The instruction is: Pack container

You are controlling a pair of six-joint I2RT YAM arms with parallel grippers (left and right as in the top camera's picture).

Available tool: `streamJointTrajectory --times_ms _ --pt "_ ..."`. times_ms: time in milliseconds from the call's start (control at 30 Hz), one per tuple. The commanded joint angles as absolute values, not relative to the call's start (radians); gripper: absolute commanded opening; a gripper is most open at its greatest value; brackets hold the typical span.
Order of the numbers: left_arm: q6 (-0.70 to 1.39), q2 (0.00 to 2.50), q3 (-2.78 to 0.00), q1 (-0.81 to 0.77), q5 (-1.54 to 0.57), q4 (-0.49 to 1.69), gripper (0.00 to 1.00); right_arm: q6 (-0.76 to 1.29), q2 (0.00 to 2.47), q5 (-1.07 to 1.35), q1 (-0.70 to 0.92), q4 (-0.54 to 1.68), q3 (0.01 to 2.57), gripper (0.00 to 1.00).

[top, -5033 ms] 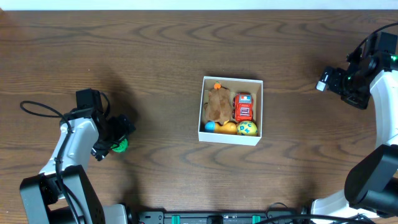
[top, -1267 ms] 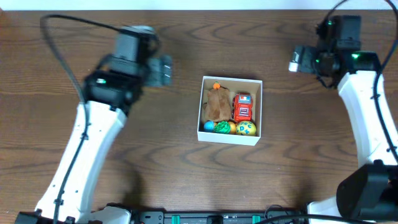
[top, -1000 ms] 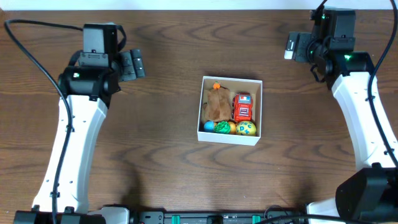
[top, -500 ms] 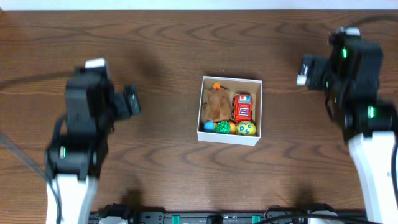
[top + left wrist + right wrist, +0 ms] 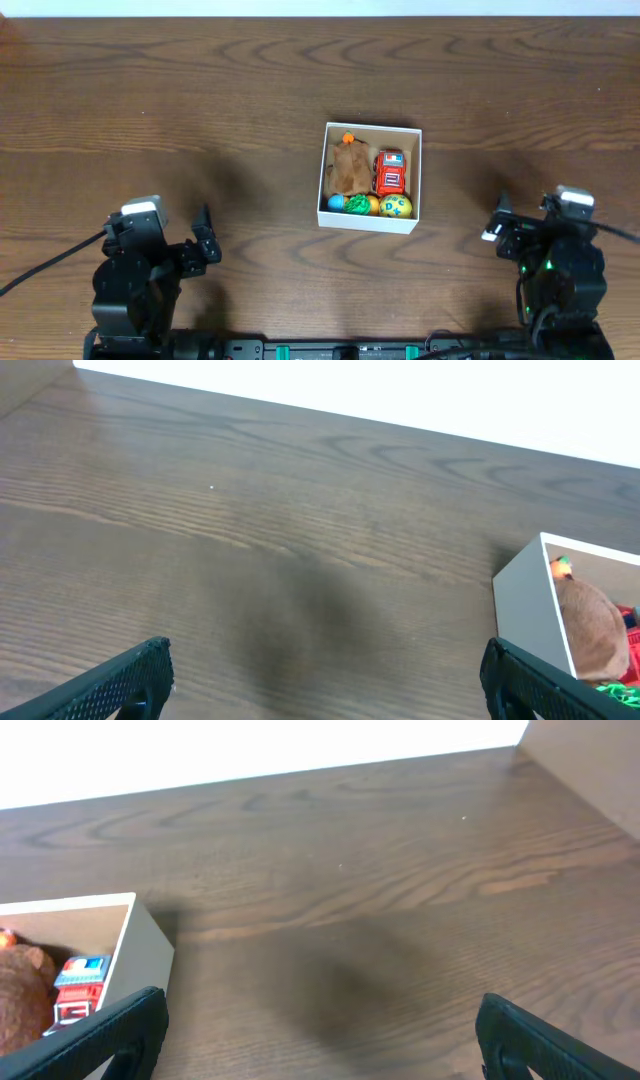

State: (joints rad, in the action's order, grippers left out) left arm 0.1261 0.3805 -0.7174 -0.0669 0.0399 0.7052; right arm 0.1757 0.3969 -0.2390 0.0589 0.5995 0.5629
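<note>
The cardboard box (image 5: 371, 128) sits on the dark wooden tabletop (image 5: 250, 90), near its middle. It is square and shallow, white outside and tan-brown inside, and its top is open.

Several small toys lie in the box:
- A brown plush toy (image 5: 349, 168) fills the left half, with a small orange bit (image 5: 348, 137) at its far end.
- A red toy car (image 5: 392, 172) lies just beside the plush on the right, lengthwise and touching it or nearly so.
- A blue ball (image 5: 337, 203), a green toy (image 5: 357, 203), an orange ball (image 5: 374, 205) and a yellow ball with letters (image 5: 397, 207) line the near wall, packed close together.

Both arms are low at the near edge of the tabletop, well apart from the box, one on each side of it.

The left pincer (image 5: 205, 238) is at the near left, pointing toward the far side. It is released and grips nothing. In the left wrist view its two dark fingertips (image 5: 135, 678) stand far apart at the bottom corners with only bare wood between them, and the box's white corner shows at the right edge.

The right pincer (image 5: 497, 220) is at the near right. It is likewise spread wide and bare. In the right wrist view its fingertips (image 5: 110, 1035) frame the wood grain, and the box with the plush and the car lies at the left edge.
</note>
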Motion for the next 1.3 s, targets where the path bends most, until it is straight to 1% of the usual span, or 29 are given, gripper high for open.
streamJointTrajectory --times_ms 0,467,600,667,733,800,900,1067,1267 --pt "0.116 0.379 -0.714 -0.065 0.037 0.702 0.98 0.19 0.374 -0.258 0.066 0.636 0.545 0.99" --pt "0.116 0.379 -0.714 -0.065 0.037 0.702 0.98 0.19 0.375 -0.258 0.066 0.932 0.545 0.99" --pt "0.116 0.379 -0.714 -0.065 0.037 0.702 0.98 0.18 0.376 -0.218 0.066 0.935 0.54 0.99" --pt "0.116 0.379 -0.714 -0.065 0.037 0.702 0.98 0.141 0.36 -0.165 0.072 0.875 0.52 0.99" --pt "0.116 0.379 -0.714 -0.065 0.037 0.702 0.98 0.057 0.327 -0.097 0.068 0.778 0.477 0.99" --pt "0.116 0.379 -0.714 -0.065 0.037 0.702 0.98 -0.02 0.262 -0.03 0.056 0.657 0.409 0.99" --pt "0.116 0.379 -0.714 -0.065 0.037 0.702 0.98 -0.072 0.151 0.031 0.051 0.476 0.289 0.99" --pt "0.116 0.379 -0.714 -0.065 0.037 0.702 0.98 -0.118 0.001 0.06 0.052 0.245 0.144 0.99" --pt "0.116 0.379 -0.714 -0.065 0.037 0.702 0.98 -0.184 0.005 0.007 0.051 0.063 0.035 0.99"
